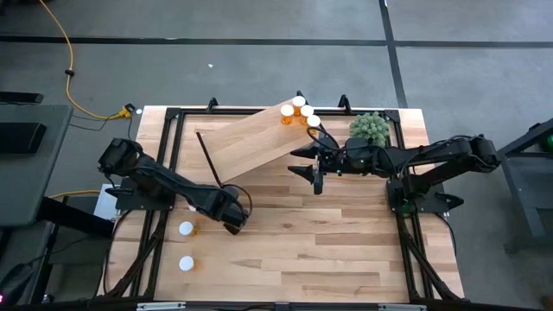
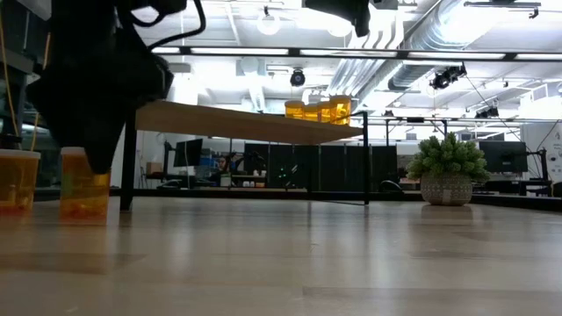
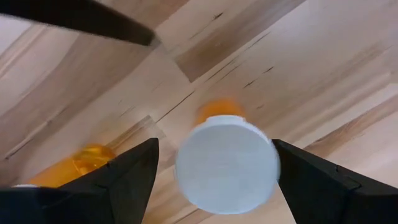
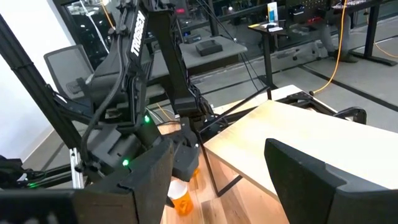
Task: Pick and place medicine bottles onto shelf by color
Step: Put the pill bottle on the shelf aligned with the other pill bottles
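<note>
My left gripper (image 1: 233, 223) is open, pointing down over an orange pill bottle with a white cap (image 3: 225, 163). Its fingers stand on either side of the cap. In the low view this bottle (image 2: 85, 195) stands upright on the table under the gripper. Two more bottles (image 1: 185, 228) (image 1: 186, 263) stand on the table to the left. Four bottles (image 1: 298, 111) stand on the far right end of the shelf (image 1: 259, 138). My right gripper (image 1: 309, 168) is open and empty, just off the shelf's right end.
A fuzzy green plant in a pot (image 1: 370, 128) stands at the far right of the table, beside my right arm. The shelf's thin black legs (image 2: 128, 167) stand behind the left gripper. The near right of the tabletop (image 1: 346, 250) is bare wood.
</note>
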